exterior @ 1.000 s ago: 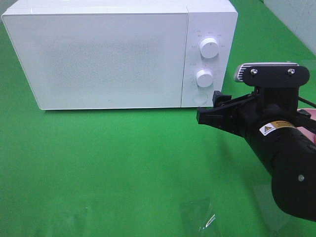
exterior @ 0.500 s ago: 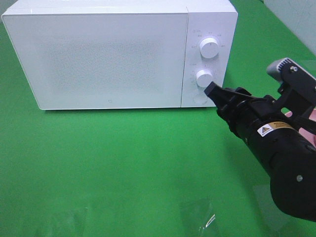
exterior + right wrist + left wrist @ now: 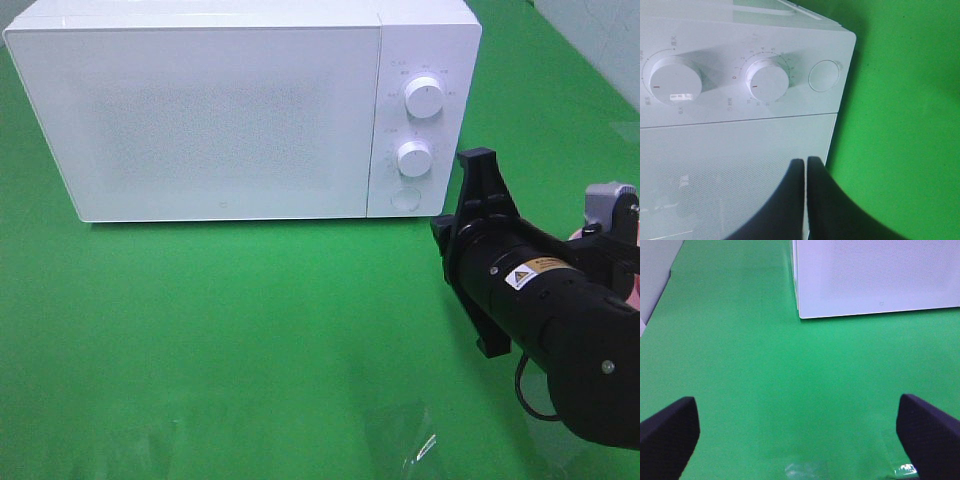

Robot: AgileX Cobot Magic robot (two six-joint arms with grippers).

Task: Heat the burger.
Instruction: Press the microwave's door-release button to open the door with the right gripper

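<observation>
The burger is out of view in every frame. The white microwave (image 3: pixel 220 110) stands at the back with its door closed. My right gripper (image 3: pixel 442 232) hovers just right of the control panel, below the lower knob (image 3: pixel 414 158) and near the round button (image 3: pixel 405 198). In the right wrist view its fingers (image 3: pixel 805 161) are pressed together with nothing between them, over the door's edge, with the knob (image 3: pixel 765 82) and button (image 3: pixel 824 76) beyond. In the left wrist view my left gripper (image 3: pixel 797 440) stands wide open and empty above the green cloth, facing the microwave (image 3: pixel 875 275).
The upper knob (image 3: pixel 424 97) sits above the lower one. A crinkled clear film (image 3: pixel 415 445) lies on the green cloth near the front edge. A pale wall (image 3: pixel 600 40) rises at the far right.
My right gripper went from open to shut, rolled its wrist and drew back slightly right of the lower knob. The left gripper and the microwave have not moved.
</observation>
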